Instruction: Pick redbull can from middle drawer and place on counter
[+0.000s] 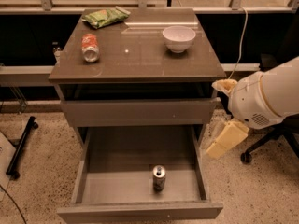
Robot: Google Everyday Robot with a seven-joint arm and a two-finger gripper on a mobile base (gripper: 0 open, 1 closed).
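The redbull can stands upright near the front of the open middle drawer, slightly right of its centre. The drawer is pulled far out below the counter. My gripper hangs at the right of the cabinet, outside the drawer, at about the height of the drawer's back part. It is well apart from the can and holds nothing that I can see. My white arm housing is above it at the right edge.
On the counter are a white bowl, a red soda can lying on its side and a green chip bag. A shallower shut drawer front sits above. A chair base stands right, a black stand left.
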